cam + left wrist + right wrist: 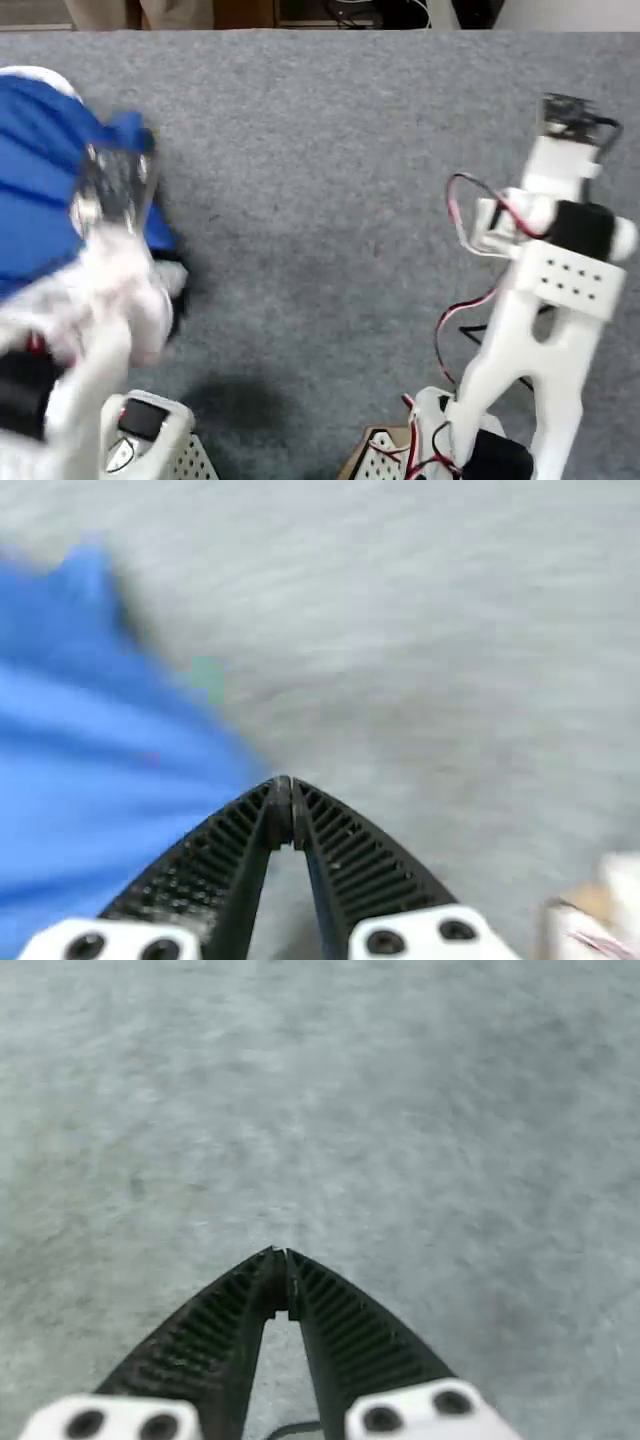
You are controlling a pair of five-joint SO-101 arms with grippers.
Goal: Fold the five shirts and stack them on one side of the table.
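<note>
We see the left gripper [282, 815] pinched closed, holding nothing, at the edge of the blue shirt [90, 760]. The shirt lies at the left side of the grey table [330, 180]. Our right gripper [280, 1285] is closed too, empty, well apart from the shirt.

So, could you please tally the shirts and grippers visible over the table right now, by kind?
Blue shirt: 1
Grippers: 2 (left gripper, right gripper)
Total: 3
</note>
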